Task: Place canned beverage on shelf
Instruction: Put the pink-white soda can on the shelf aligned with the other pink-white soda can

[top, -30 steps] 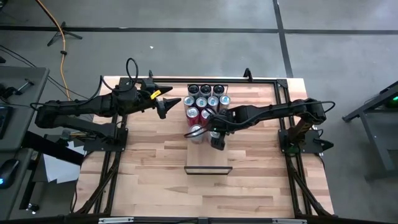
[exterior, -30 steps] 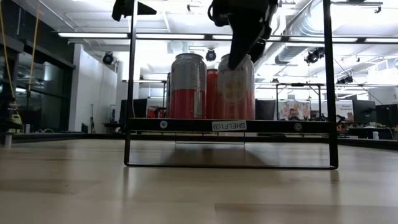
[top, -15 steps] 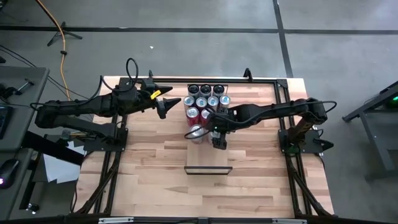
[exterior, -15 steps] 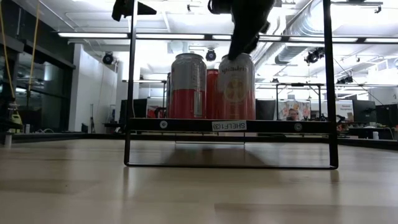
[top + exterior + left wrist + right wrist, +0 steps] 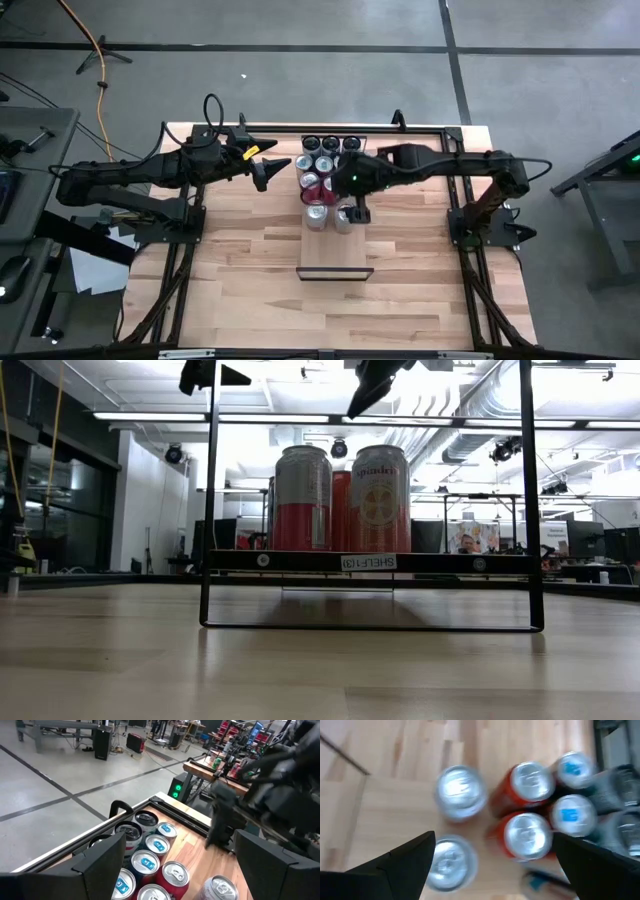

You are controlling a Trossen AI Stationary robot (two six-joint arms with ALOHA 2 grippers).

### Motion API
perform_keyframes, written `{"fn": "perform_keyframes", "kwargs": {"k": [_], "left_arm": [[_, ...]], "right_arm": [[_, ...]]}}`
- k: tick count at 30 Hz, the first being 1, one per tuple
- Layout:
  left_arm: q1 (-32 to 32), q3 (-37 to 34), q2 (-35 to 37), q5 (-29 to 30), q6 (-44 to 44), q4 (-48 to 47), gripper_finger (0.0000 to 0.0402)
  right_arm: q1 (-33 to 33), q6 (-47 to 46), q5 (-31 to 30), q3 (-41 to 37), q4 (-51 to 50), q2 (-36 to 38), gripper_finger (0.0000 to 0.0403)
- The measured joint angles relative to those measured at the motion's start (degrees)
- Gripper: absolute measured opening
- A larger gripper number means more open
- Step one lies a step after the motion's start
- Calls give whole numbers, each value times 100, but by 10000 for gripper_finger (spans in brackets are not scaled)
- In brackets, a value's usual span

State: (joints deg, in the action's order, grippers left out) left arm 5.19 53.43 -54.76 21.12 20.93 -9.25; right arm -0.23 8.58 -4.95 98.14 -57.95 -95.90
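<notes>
The shelf (image 5: 335,255) is a pale plank in a thin dark frame, lying mid-table. Two cans stand upright in the front row of cans on it: a silver-and-red one (image 5: 318,215) (image 5: 303,498) and a red one (image 5: 343,218) (image 5: 379,498). My right gripper (image 5: 357,211) (image 5: 368,388) hangs open above the red can, tilted down and clear of it. Its wrist view shows both silver can tops (image 5: 461,788) (image 5: 449,861) below the gripper (image 5: 494,840). My left gripper (image 5: 268,173) (image 5: 180,837) waits open, high up, left of the can cluster.
Several more cans (image 5: 330,160) stand packed together on the shelf's far end, some red, some with blue tabs (image 5: 146,862). A dark metal frame (image 5: 420,127) runs round the table's edges. Bare wooden tabletop (image 5: 260,300) lies near the front.
My right gripper has risen straight off the red can on the shelf, drawn slightly toward the far edge and rolled about its own axis, staying open. The red can has stayed upright on the shelf beside the silver-and-red one.
</notes>
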Motion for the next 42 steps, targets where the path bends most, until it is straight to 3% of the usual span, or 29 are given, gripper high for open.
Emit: {"fn": "perform_keyframes", "kwargs": {"k": [13, 16, 21, 27, 34, 42], "left_arm": [[0, 0, 0, 1, 4, 2, 326], [0, 0, 0, 2, 7, 2, 326], [4, 0, 0, 2, 16, 2, 326], [3, 0, 2, 4, 153, -20, 326], [0, 0, 0, -9, 289, -18, 326], [0, 0, 2, -11, 297, -42, 326]], "right_arm": [[-169, 48, -28, 237, 188, -4, 387], [-170, 368, 615, 235, 98, -4, 387], [-137, 1850, 1577, 228, -499, -76, 387], [-85, 3400, 1591, 228, -990, -378, 387], [-85, 4081, 1117, 224, -949, -854, 387], [-85, 4310, 1145, 224, -1101, -1169, 387]]}}
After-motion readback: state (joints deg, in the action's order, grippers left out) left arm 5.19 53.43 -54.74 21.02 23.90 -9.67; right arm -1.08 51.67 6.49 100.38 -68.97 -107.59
